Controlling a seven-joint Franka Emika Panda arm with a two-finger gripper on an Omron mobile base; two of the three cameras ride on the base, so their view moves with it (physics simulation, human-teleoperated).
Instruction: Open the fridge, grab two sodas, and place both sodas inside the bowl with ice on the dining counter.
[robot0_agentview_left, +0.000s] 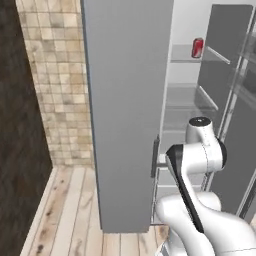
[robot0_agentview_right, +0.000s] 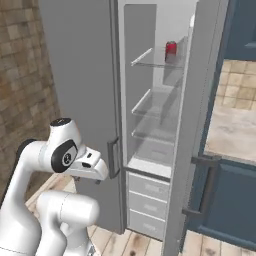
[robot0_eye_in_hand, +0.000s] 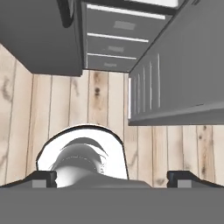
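Fridge (robot0_agentview_right: 80, 75) standing with right door (robot0_agentview_right: 197, 125) swung wide, glass shelves (robot0_agentview_right: 155, 107) and lower drawers (robot0_agentview_right: 147, 200) bared. White arm (robot0_agentview_left: 200, 165) folded low before the opening. Hand (robot0_eye_in_hand: 112, 177) pointing down at the plank floor (robot0_eye_in_hand: 105, 100), fingers spread fully, gripping nothing. Red soda (robot0_agentview_left: 197, 47) upright near the back edge of the top shelf.

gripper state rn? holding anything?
Gripper: open, jaws wide apart, holding nothing; pointing down at the wood floor in front of the open fridge.
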